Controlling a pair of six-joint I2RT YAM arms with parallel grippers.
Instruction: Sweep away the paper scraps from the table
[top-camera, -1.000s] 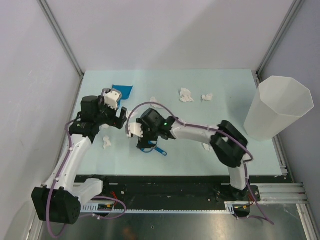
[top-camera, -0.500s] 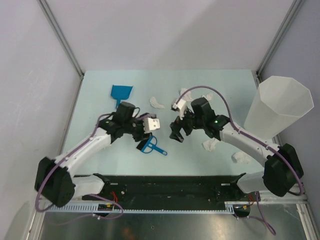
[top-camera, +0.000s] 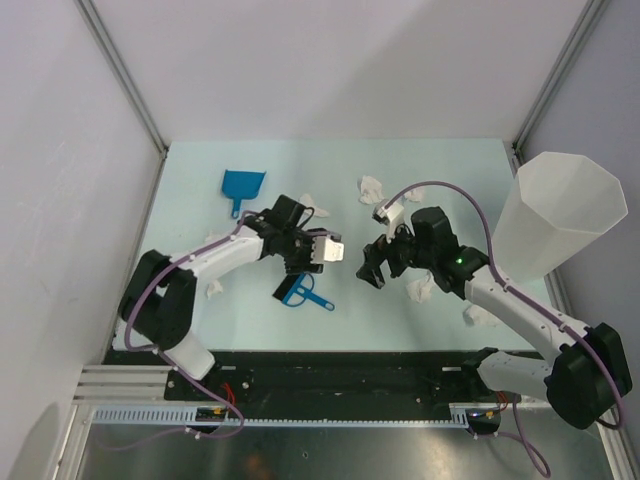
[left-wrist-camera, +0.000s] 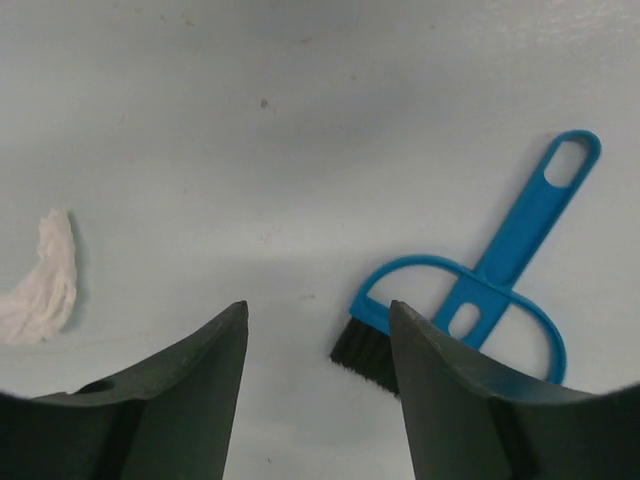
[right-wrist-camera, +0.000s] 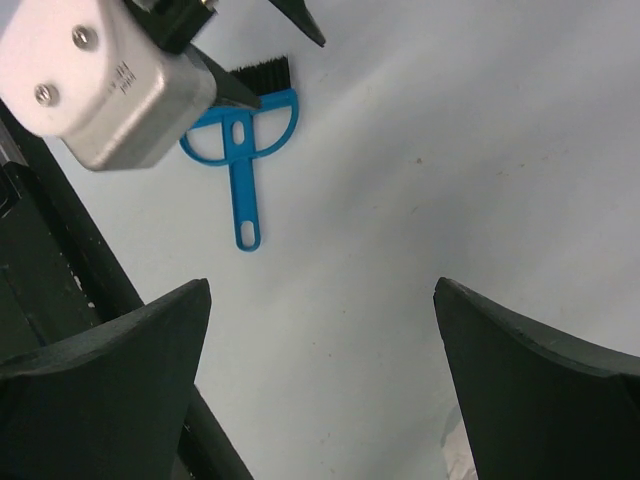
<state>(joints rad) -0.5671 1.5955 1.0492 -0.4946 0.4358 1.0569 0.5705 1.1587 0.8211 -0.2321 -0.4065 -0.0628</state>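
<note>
The white-and-black left arm (top-camera: 215, 257) is swinging away from the upper left of the pale mint-green counter (top-camera: 455, 160) and is leaving the blue plastic dustpan (top-camera: 243, 185) there fully uncovered. It is reaching toward the centre of the frame. Its jaws are now hanging just above the bristles of the small blue hand brush (top-camera: 303, 293) and are drawing partly together from a wide spread. The white-and-black right arm (top-camera: 512, 302) is pulling back from over that brush to the centre right. Its retreat is exposing two crumpled white paper scraps (top-camera: 418, 290) at lower right.
</note>
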